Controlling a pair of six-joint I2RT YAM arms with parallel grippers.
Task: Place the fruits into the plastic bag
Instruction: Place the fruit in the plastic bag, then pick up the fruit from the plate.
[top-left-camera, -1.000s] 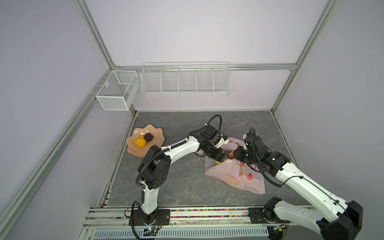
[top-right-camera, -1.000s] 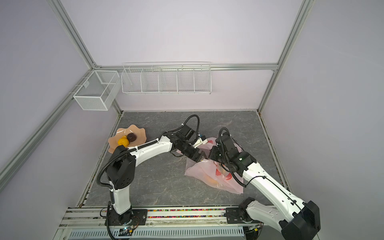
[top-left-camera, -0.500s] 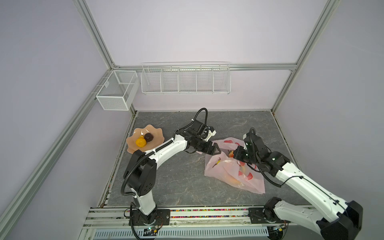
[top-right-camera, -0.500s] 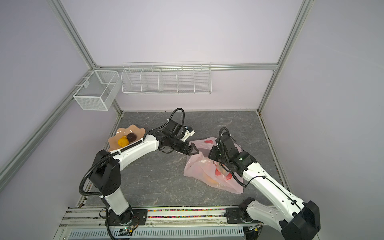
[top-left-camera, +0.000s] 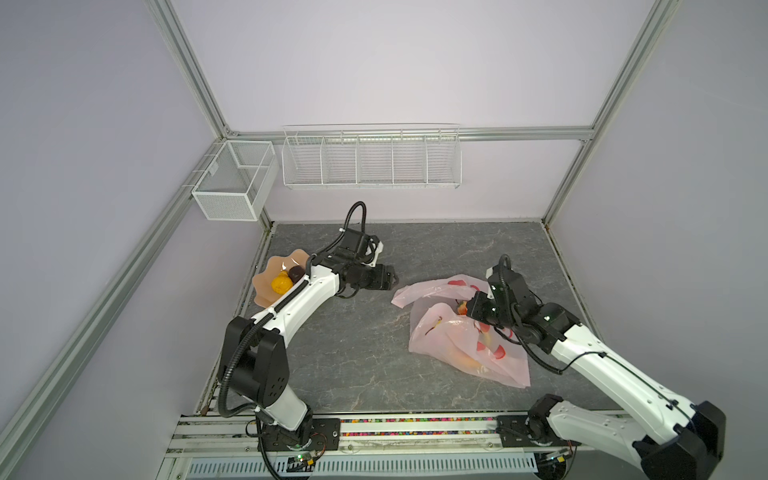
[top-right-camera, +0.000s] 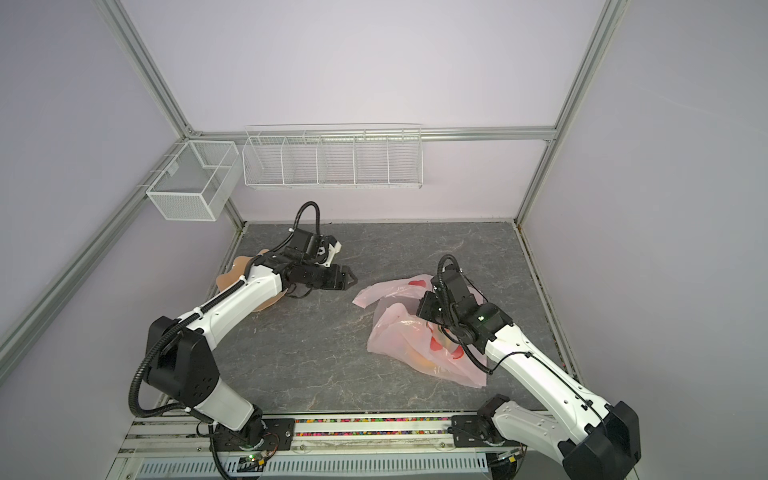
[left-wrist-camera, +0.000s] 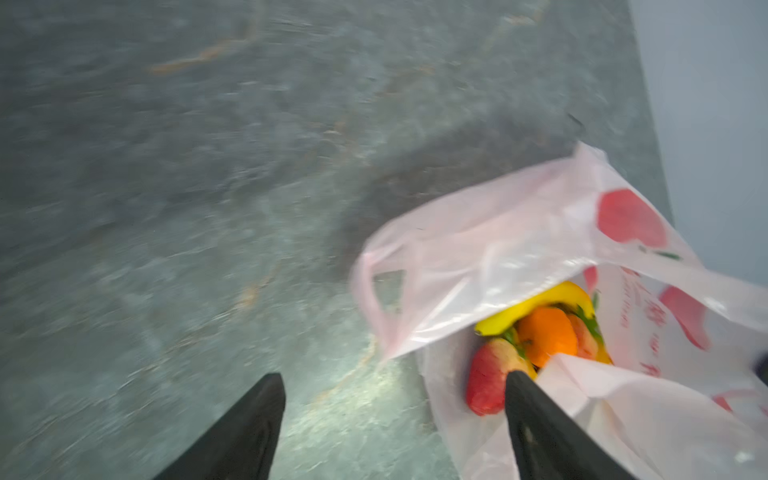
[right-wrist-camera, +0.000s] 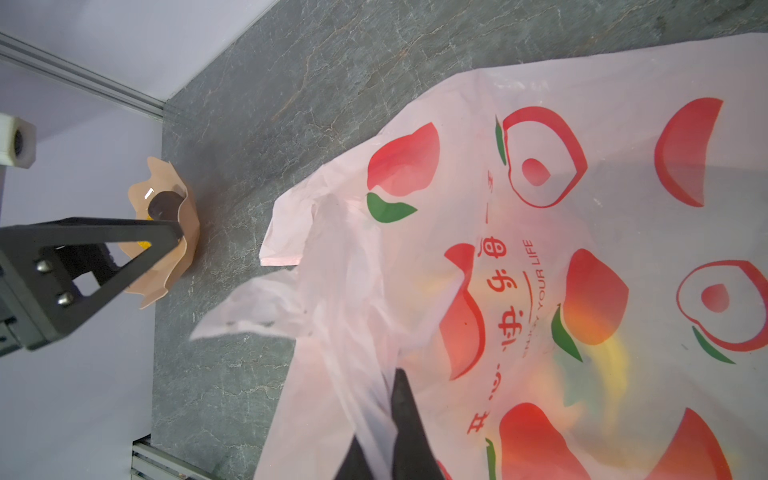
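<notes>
The left wrist view sees into the bag (left-wrist-camera: 478, 249): banana (left-wrist-camera: 540, 301), orange (left-wrist-camera: 548, 334) and strawberry (left-wrist-camera: 488, 382) inside, past the left tool (left-wrist-camera: 391, 376), spread wide, empty. In both top views the pink bag lies crumpled right of centre on the bench (top-left-camera: 353, 353). The right wrist view has the right tool (right-wrist-camera: 395, 399) closed, apparently pinching its film.

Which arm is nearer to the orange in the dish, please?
Left. The left arm runs beside the orange; the right arm is across the table, at the plastic bag.

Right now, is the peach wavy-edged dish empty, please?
Not empty: the dish holds a round yellow-orange fruit and a dark brown piece.
</notes>
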